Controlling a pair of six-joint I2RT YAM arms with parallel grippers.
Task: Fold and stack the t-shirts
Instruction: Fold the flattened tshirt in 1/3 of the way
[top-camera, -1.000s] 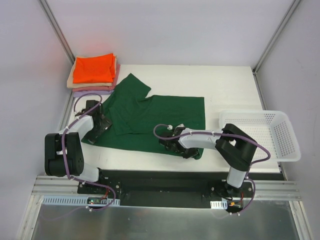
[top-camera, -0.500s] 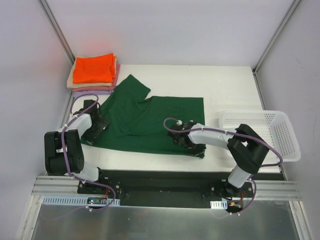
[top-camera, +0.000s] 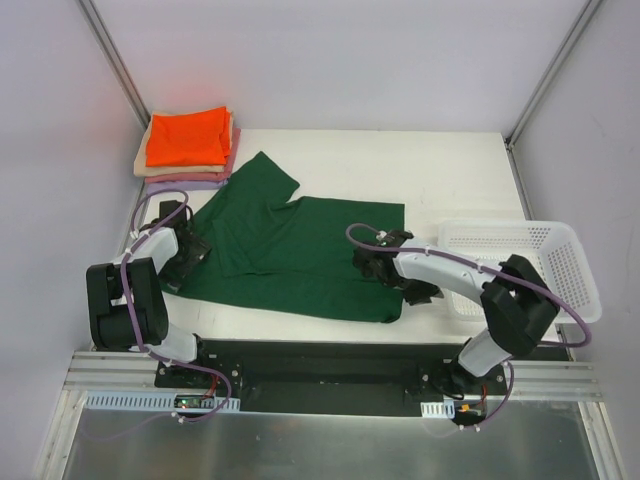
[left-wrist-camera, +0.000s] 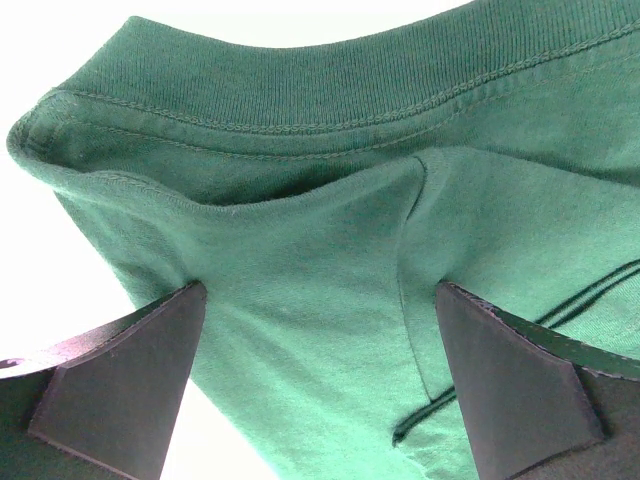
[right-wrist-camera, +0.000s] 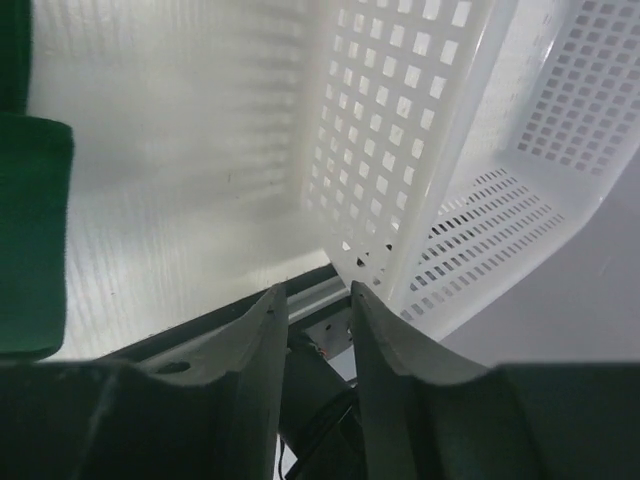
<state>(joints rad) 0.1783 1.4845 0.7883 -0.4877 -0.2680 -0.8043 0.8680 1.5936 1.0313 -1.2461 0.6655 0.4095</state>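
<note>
Change: the right claw (right-wrist-camera: 315, 290) is swinging off the dark green t-shirt (top-camera: 300, 250) toward the basket (top-camera: 500, 226). Its fingers are loosening to a narrow gap, gripping nothing.
Left claw (top-camera: 188, 258): is hanging released, spread wide, with the green shirt's plain cloth lying between its fingers.
Hard to see: the beige shirt (top-camera: 143, 165), pink shirt (top-camera: 234, 150) and lavender shirt (top-camera: 165, 185) are showing only edges under the orange shirt (top-camera: 185, 138).
Location: the green shirt is lying spread mid-surface (top-camera: 400, 165); the stack is sitting at the far left corner.
Count: five t-shirts, one basket, two claws.
</note>
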